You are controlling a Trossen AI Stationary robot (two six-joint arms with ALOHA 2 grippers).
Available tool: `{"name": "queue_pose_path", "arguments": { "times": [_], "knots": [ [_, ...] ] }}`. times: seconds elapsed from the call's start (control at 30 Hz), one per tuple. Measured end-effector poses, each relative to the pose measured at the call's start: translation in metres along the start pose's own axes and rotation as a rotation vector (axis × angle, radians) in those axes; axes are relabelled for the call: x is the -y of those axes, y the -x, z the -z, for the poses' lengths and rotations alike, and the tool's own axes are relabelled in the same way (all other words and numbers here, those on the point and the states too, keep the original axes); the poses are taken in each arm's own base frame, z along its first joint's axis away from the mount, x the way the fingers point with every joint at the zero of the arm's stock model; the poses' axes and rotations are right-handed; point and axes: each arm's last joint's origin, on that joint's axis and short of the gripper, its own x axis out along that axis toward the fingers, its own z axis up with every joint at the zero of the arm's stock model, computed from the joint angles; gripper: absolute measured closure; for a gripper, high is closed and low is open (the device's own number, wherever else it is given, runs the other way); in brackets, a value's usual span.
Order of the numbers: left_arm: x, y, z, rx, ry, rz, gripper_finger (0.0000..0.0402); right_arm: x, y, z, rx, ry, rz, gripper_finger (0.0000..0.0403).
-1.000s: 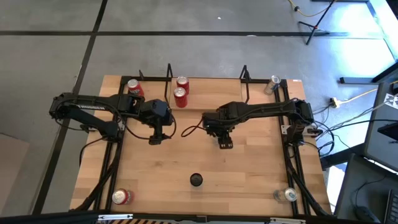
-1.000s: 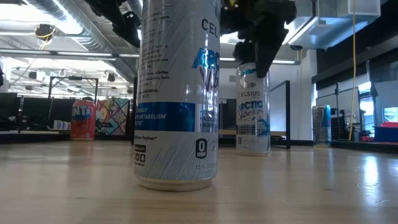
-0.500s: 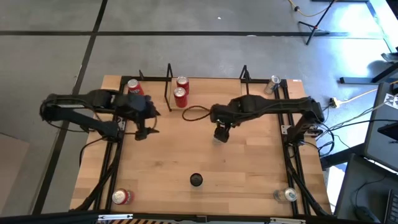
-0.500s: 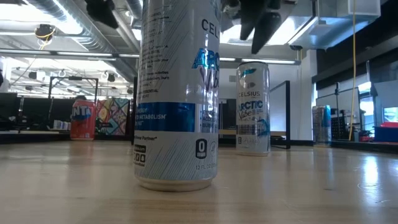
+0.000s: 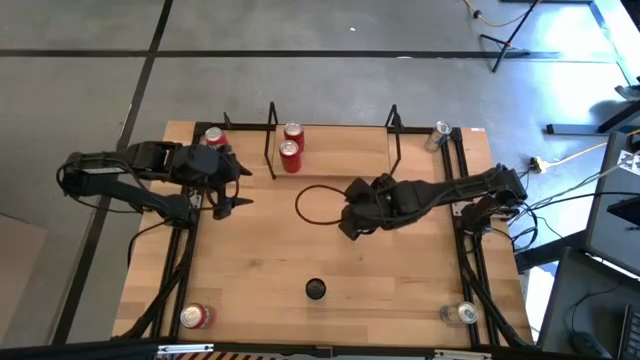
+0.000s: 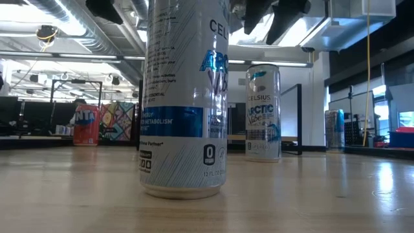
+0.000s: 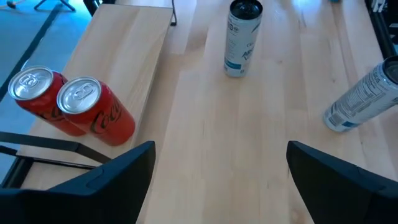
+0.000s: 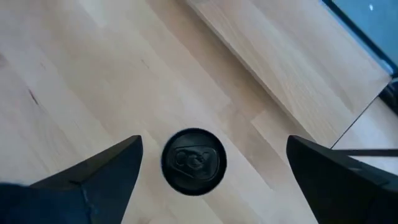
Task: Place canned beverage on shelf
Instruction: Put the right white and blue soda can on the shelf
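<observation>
The right tool [image 5: 352,222], its fingers spread apart and empty, is poised above a black-topped can [image 8: 194,161], seemingly to line up a grasp. The left tool [image 5: 228,196], also apart and empty, waits at nine o'clock beside the shelf [image 5: 340,140], which is seen at twelve o'clock on the bench [image 5: 260,270] bearing two red Coca-Cola cans [image 7: 94,111]. "CELSIUS ARCTIC Vibe" is read on the nearer tall can [image 6: 185,97].

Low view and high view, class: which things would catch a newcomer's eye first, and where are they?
In the low view, a tall white Celsius can fills the foreground, with a second Celsius can behind it. From above, two red cola cans stand on the shelf at the far edge, with both arms over mid-table, the right claw open above a black-topped can.
</observation>
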Motion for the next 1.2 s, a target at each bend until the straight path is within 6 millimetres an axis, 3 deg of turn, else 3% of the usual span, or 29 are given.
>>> {"name": "queue_pose_path", "arguments": {
  "times": [0.17, 0.43, 1.0, 1.1, 1.2],
  "knots": [
    [0.000, 0.000, 0.000, -0.001, 0.001, 0.000, 0.0049, 0.000, 0.001, -0.001, -0.064, -0.019, -0.053, 0.0018],
    [0.000, 0.000, 0.000, -0.002, 0.026, 0.000, 0.0050, 0.012, -0.028, -0.001, -0.158, -0.086, -0.034, 0.0018],
    [0.001, 0.000, 0.000, -0.004, 0.043, 0.015, 0.0050, 0.006, -0.066, 0.020, -0.185, -0.064, -0.054, 0.0017],
    [0.000, 0.000, 0.000, -0.002, 0.042, -0.002, 0.0050, 0.006, -0.067, 0.021, -0.186, -0.029, -0.055, 0.0033],
    [0.000, 0.000, 0.000, -0.002, 0.034, -0.005, 0.0050, 0.006, -0.067, 0.020, -0.176, 0.012, -0.067, 0.0078]
  ]
}}
